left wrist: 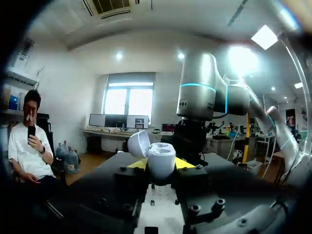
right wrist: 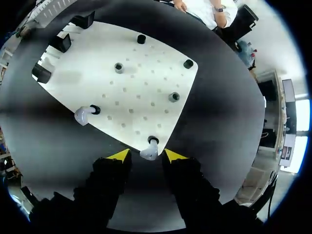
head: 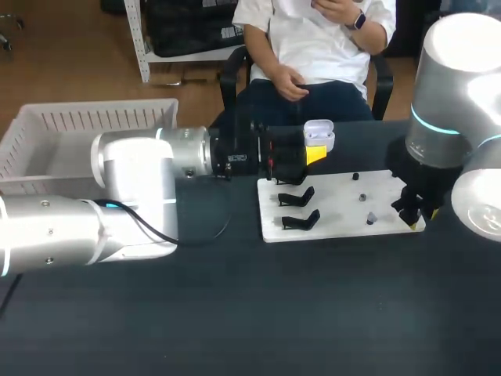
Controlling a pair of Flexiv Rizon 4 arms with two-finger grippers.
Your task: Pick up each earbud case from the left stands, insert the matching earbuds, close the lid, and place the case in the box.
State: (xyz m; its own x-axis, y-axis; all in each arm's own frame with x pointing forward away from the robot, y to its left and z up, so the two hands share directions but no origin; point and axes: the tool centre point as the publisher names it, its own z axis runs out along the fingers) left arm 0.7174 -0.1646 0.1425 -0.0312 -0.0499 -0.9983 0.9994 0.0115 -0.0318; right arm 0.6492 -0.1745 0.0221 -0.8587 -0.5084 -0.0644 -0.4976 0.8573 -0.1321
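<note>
My left gripper [head: 309, 153] is shut on a white earbud case [head: 318, 135] with its lid open, held above the far edge of the white board [head: 337, 205]. In the left wrist view the case [left wrist: 161, 160] sits between the yellow tips, its lid [left wrist: 139, 143] tipped back. My right gripper [right wrist: 146, 156] is open at the board's near right corner. Its fingers flank a white earbud [right wrist: 148, 152] on a black peg without touching it. A second earbud [right wrist: 83, 115] rests on another peg to one side. In the head view that gripper [head: 412, 213] is low over the board's right edge.
Three black case stands [head: 297, 208] stand empty on the board's left part. Several small black pegs [right wrist: 118, 67] dot the board. A white slatted basket [head: 78, 129] sits at the table's far left. Dark tabletop surrounds the board.
</note>
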